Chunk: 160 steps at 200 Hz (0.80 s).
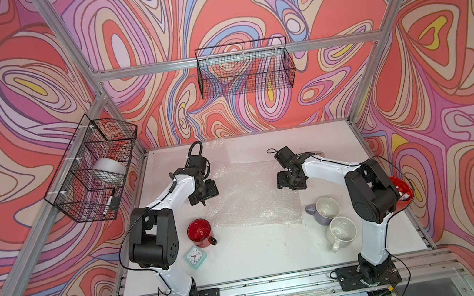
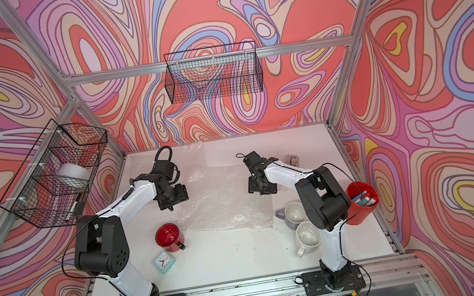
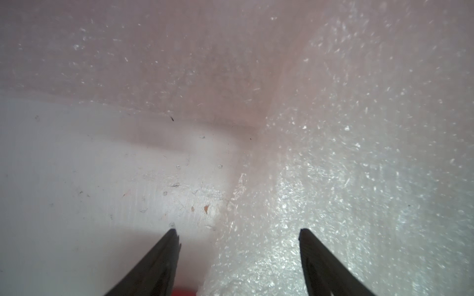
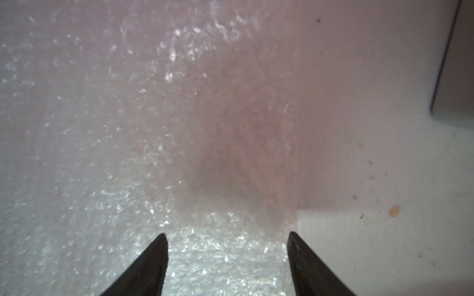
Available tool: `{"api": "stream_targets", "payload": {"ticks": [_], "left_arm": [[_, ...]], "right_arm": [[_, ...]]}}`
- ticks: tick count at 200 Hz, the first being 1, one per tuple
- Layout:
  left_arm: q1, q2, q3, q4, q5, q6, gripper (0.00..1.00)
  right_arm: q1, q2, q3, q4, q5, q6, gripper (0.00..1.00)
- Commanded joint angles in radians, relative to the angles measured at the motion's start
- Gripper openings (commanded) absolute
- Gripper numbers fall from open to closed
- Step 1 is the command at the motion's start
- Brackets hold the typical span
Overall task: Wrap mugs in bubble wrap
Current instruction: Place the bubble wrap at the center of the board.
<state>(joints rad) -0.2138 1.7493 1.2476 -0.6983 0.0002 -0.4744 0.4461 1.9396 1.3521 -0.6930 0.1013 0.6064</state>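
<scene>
A sheet of bubble wrap (image 1: 252,197) (image 2: 225,203) lies flat in the middle of the white table. My left gripper (image 1: 203,197) (image 3: 238,230) hovers open over its left edge, one finger above bare table and one above the wrap (image 3: 346,179). My right gripper (image 1: 290,182) (image 4: 227,234) hangs open over the sheet's right edge (image 4: 102,153). Neither holds anything. The red mug (image 1: 200,232) (image 2: 168,236) stands upright near the sheet's front left corner. The lavender mug (image 1: 324,210) and the white mug (image 1: 342,232) stand side by side at the front right, partly behind the right arm.
A small teal clock (image 1: 194,256) sits in front of the red mug. A red cup with markers (image 2: 361,201) stands at the right edge. A small tape roll (image 2: 293,159) lies at the back right. Wire baskets hang on the left wall (image 1: 92,167), one holding a white roll (image 1: 110,169), and on the back wall (image 1: 244,69).
</scene>
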Motion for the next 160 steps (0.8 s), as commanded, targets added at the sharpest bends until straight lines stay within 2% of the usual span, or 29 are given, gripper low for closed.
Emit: {"api": "stream_targets", "payload": {"ticks": [1,56,72,105,126,160], "left_arm": [[0.011,0.024,-0.016,0.042,-0.011,0.029,0.74],[0.026,0.091,-0.026,0.06,-0.005,0.037,0.75],[0.027,0.102,-0.032,0.065,0.0,0.033,0.65],[0.027,0.085,-0.077,0.09,0.048,0.004,0.44],[0.027,0.048,-0.127,0.121,0.105,-0.024,0.34],[0.014,-0.027,-0.217,0.146,0.191,-0.066,0.24]], "right_arm": [[-0.03,0.031,0.013,-0.023,0.024,-0.012,0.74],[-0.09,0.077,-0.007,0.043,-0.137,-0.032,0.67],[-0.093,0.082,-0.006,0.041,-0.139,-0.034,0.61],[-0.098,0.062,-0.024,0.051,-0.131,-0.045,0.37],[-0.104,0.043,-0.035,0.053,-0.132,-0.067,0.22],[-0.115,0.023,-0.037,0.003,-0.123,-0.116,0.12]]}}
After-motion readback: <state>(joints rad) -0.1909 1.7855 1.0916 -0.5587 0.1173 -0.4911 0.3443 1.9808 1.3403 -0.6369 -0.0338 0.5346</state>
